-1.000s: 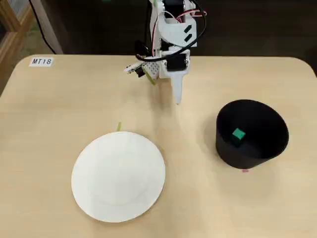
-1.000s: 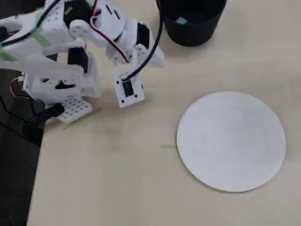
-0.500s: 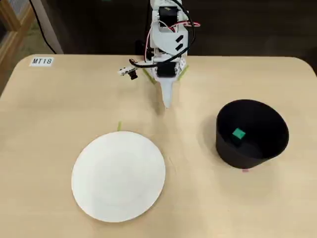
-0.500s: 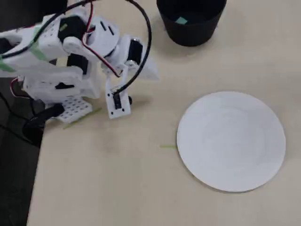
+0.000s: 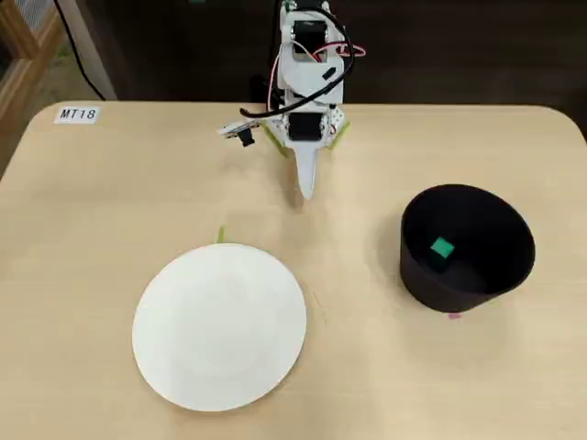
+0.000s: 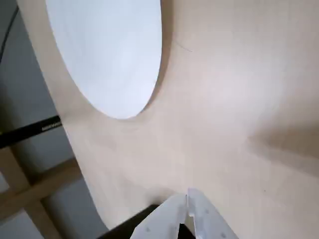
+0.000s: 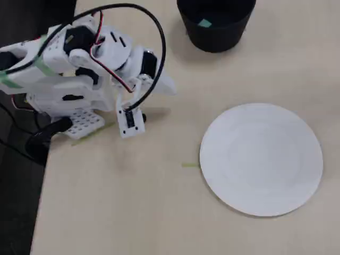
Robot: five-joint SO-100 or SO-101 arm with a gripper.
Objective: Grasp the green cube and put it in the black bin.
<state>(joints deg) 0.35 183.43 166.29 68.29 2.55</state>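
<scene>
The green cube (image 5: 441, 247) lies inside the black bin (image 5: 509, 269) at the right of a fixed view; in the other fixed view the cube (image 7: 204, 23) shows in the bin (image 7: 215, 37) at the top. My white gripper (image 5: 306, 190) is folded back near the arm's base, far from the bin, its jaws closed and empty. In the wrist view the gripper (image 6: 188, 199) shows its two white fingers pressed together at the bottom edge. In the second fixed view it (image 7: 171, 86) points right.
A large white plate (image 5: 220, 325) lies on the wooden table (image 5: 92, 202) in front of the arm; it also shows in the wrist view (image 6: 107, 50) and the other fixed view (image 7: 261, 158). A small green tape strip (image 7: 189, 165) lies by the plate.
</scene>
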